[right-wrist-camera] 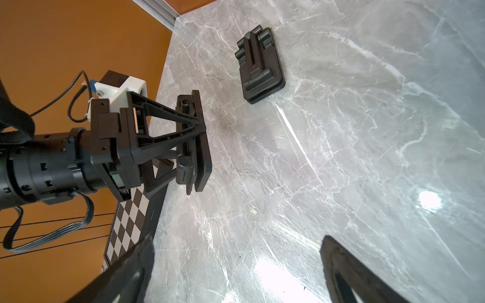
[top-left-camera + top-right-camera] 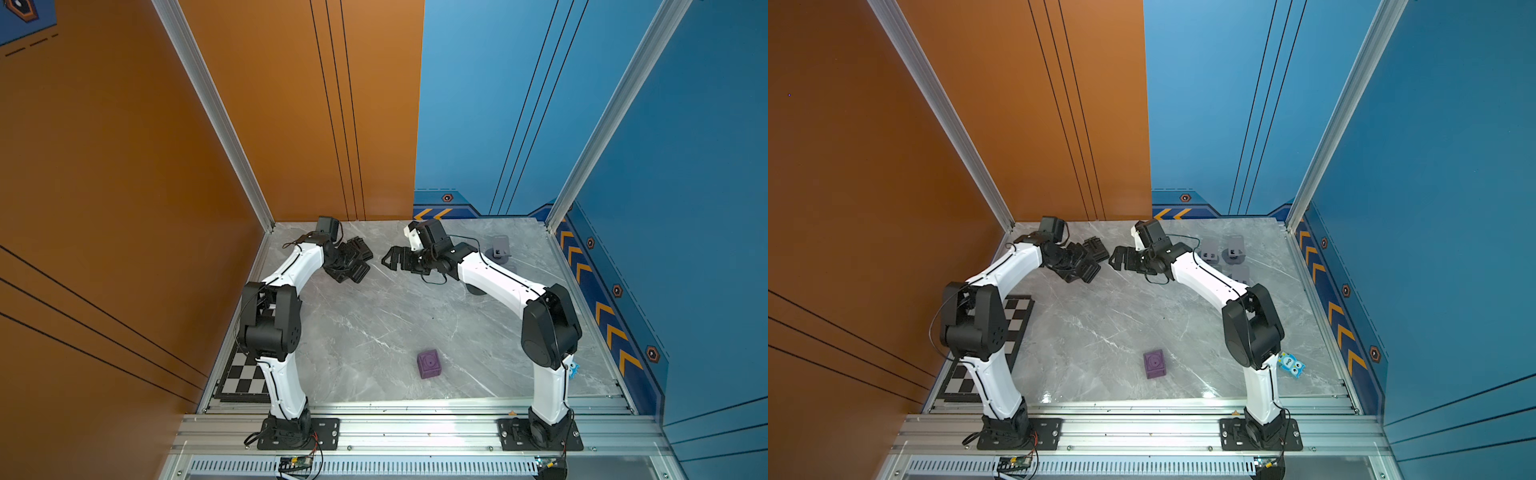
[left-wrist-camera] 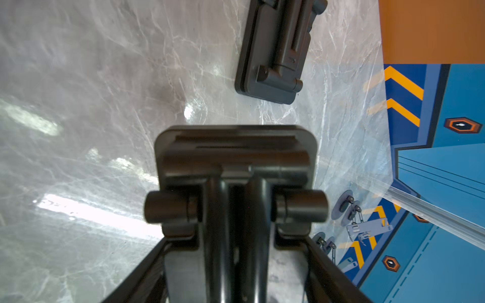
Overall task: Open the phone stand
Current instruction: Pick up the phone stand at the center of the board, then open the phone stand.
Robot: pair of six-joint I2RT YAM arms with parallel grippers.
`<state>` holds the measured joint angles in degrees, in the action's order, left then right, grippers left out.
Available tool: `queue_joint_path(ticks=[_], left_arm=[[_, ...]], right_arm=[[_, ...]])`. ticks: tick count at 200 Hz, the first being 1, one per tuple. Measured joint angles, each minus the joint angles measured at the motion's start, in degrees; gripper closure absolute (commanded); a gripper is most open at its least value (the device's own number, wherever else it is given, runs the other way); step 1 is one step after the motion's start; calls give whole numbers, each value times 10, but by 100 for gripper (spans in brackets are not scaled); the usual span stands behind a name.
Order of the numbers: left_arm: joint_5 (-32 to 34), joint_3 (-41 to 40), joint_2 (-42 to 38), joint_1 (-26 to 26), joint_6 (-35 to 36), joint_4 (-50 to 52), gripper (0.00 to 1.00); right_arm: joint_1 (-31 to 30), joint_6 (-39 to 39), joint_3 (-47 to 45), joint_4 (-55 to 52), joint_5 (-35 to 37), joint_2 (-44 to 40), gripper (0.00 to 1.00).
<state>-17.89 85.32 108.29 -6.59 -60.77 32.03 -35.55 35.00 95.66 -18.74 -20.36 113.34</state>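
A folded black phone stand (image 3: pixel 236 162) hangs above the marble table with my left gripper (image 3: pixel 236 262) shut on its two sides. In both top views that stand (image 2: pixel 352 271) (image 2: pixel 1084 271) sits at the back left in the left gripper (image 2: pixel 345 264). From the right wrist view, the held stand (image 1: pixel 195 141) is edge-on. A second folded black stand (image 1: pixel 262 68) (image 2: pixel 360 247) lies flat on the table just behind it. My right gripper (image 2: pixel 388 258) (image 1: pixel 236 275) is open and empty, facing the held stand from the right across a short gap.
A purple cube (image 2: pixel 429 364) sits near the table's front middle. Grey printed holders (image 2: pixel 1233 251) stand at the back right behind the right arm. A checkerboard (image 2: pixel 245 380) lies along the left edge and a blue owl toy (image 2: pixel 1291 365) by the right arm's base.
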Motion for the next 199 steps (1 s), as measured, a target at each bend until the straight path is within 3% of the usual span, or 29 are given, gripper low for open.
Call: queue_joint_path(ticks=[55, 93, 154, 199], left_arm=[[-33, -88, -34, -3, -98, -115, 65], [-70, -153, -44, -3, -168, -221, 66], [-157, -160, -43, -9, -182, -282, 66], [-193, -160, -33, -17, -182, -296, 66]], right_arm=[[-6, 14, -6, 38, -1, 26, 1], [-6, 15, -10, 49, -4, 44, 10], [-6, -19, -21, 48, -5, 45, 34], [-6, -50, -26, 41, -5, 45, 38]])
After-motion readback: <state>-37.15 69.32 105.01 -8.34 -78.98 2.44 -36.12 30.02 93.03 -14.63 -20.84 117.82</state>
